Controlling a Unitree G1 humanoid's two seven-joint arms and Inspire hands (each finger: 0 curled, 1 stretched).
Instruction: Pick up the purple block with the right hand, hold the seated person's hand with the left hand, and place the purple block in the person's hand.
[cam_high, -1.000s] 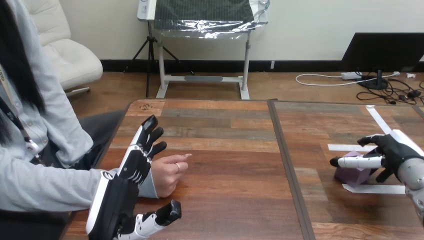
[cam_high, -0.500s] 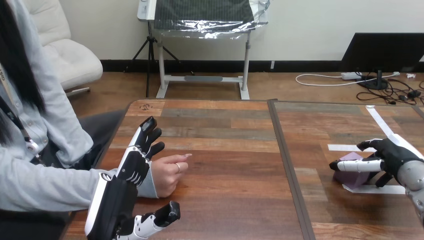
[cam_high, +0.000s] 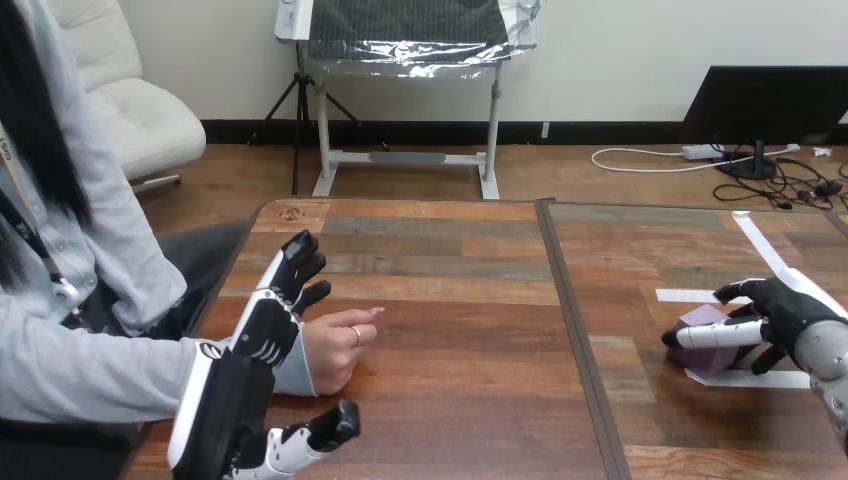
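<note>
We are picking up: our right hand (cam_high: 785, 315) holds thumb and fingers open round the block (cam_high: 698, 318), low on the table (cam_high: 460, 330), our left hand (cam_high: 262, 335) stands open-fingered beside the person's hand (cam_high: 335, 350), and gripping the block likely comes next.

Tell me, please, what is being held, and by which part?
Nothing yet: the right hand is open round the small purple block, thumb in front, fingers behind; the left hand holds nothing.
</note>
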